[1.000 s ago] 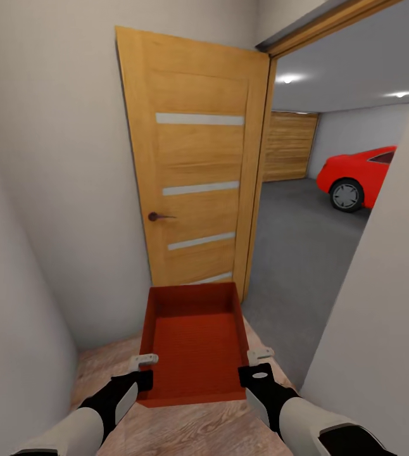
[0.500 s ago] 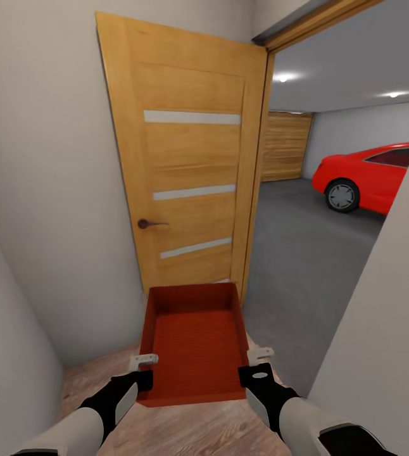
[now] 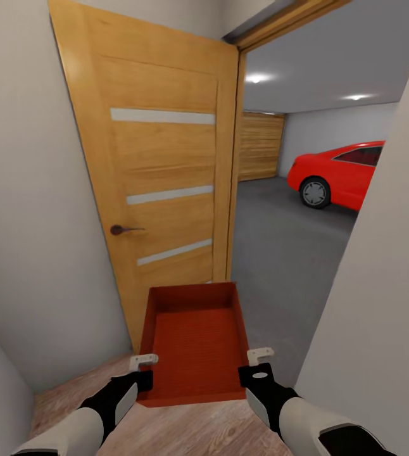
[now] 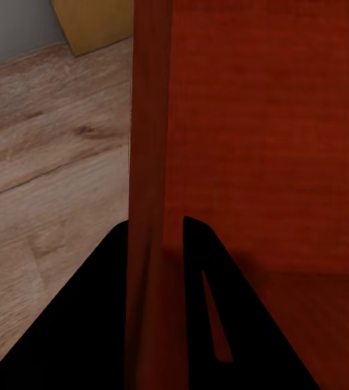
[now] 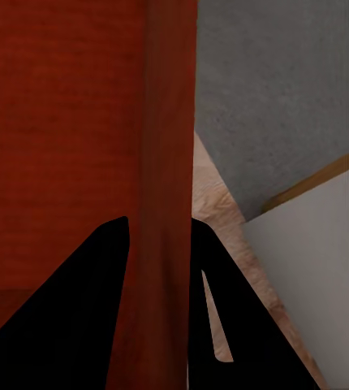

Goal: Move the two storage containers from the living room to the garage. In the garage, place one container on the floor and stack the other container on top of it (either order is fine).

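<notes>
One red-orange storage container [image 3: 195, 342] hangs level in front of me, held by both arms, its bottom bare. My left gripper [image 3: 145, 372] is shut on its left wall near the near corner, and my right gripper [image 3: 251, 367] is shut on its right wall. The left wrist view has that wall [image 4: 146, 162] running between the two dark fingers [image 4: 101, 317]. Likewise, the right wall [image 5: 168, 122] sits between the right fingers [image 5: 85, 301]. I stand on light wood planks [image 3: 185, 430] at an open doorway. Beyond it lies the garage with its dark grey floor [image 3: 280, 253].
An orange-wood door [image 3: 160, 177] stands open just left of the doorway, close ahead of the container. A pale wall [image 3: 382, 304] closes in on the right. Inside the garage are a red car [image 3: 337, 174] at the right and a wooden garage door [image 3: 258, 145] at the back.
The whole view has shifted: the door and doorway have grown and slid left, so the camera has moved towards the garage. The container stays held the same way in both grippers.
</notes>
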You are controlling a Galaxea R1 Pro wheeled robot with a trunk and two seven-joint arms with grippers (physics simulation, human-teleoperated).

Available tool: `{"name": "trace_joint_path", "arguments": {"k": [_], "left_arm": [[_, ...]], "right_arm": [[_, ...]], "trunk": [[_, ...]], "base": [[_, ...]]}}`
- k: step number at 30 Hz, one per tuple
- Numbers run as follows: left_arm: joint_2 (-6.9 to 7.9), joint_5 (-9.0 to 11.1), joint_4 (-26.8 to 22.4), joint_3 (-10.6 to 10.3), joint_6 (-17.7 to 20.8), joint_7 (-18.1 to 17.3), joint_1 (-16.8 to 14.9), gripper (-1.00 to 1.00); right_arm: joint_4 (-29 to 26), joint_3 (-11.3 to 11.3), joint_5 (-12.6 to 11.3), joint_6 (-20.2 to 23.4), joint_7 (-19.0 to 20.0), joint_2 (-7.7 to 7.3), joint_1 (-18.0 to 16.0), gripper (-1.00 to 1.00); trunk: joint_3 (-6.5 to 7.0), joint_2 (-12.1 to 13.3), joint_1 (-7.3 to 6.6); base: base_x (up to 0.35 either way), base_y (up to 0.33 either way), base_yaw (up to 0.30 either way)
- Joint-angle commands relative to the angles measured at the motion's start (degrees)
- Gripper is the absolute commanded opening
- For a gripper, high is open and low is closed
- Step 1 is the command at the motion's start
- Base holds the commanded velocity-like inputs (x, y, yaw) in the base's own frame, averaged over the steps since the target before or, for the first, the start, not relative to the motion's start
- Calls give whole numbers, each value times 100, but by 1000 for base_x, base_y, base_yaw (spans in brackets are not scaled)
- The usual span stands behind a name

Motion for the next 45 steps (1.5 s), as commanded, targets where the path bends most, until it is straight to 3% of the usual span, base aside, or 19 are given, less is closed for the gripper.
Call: {"name": "trace_joint_path", "arguments": {"k": [1,45], "left_arm": [[287,52,-173,41,9,46,-2,-100],[287,51,-173,36,9,43,-2,-100]], "right_arm": [[28,-98,-45,18,-73,2,-6,-100],[28,-98,-45,18,-73,2,-6,-100]], "trunk": [[-14,-13,5],[-14,-13,5]], "base": [[126,127,-199],[157,183,-182]]}}
